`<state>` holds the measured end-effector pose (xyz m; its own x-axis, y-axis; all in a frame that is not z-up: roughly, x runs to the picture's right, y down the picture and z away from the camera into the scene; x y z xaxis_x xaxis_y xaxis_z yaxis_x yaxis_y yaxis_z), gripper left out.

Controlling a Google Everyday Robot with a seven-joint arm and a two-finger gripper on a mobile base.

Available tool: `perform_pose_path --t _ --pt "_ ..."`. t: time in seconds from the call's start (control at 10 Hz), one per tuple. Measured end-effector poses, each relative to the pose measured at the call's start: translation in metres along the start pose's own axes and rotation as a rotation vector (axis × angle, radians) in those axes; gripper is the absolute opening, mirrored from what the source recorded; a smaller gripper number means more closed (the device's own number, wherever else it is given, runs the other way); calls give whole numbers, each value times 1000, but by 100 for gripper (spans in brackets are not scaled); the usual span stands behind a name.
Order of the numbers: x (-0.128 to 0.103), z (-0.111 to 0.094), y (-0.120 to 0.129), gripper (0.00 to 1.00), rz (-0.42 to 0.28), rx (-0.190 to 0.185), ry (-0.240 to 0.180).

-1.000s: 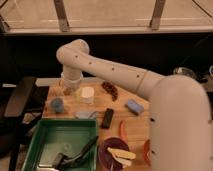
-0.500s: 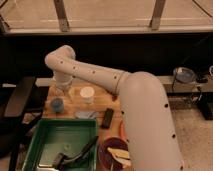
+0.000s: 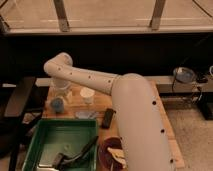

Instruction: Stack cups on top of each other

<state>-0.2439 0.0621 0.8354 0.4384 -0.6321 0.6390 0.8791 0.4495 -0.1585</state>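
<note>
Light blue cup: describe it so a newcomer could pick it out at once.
On the wooden table, look past the far edge of the green plastic tray, toward the left. The small round light blue plastic cup stands there, just below the open gripper. The white plastic cup to its right has a similar shape, but this one is blue.

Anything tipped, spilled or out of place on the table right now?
Nothing stands out. The light blue cup and the white cup both stand upright and apart on the table, not yet stacked. The gripper hangs just above the light blue cup, jaws open, holding nothing.
</note>
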Motion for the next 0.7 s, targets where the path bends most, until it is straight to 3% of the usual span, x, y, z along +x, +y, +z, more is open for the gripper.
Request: perform_pose_path --t 0.7 --pt "-16 45 7 65 22 -35 -91"
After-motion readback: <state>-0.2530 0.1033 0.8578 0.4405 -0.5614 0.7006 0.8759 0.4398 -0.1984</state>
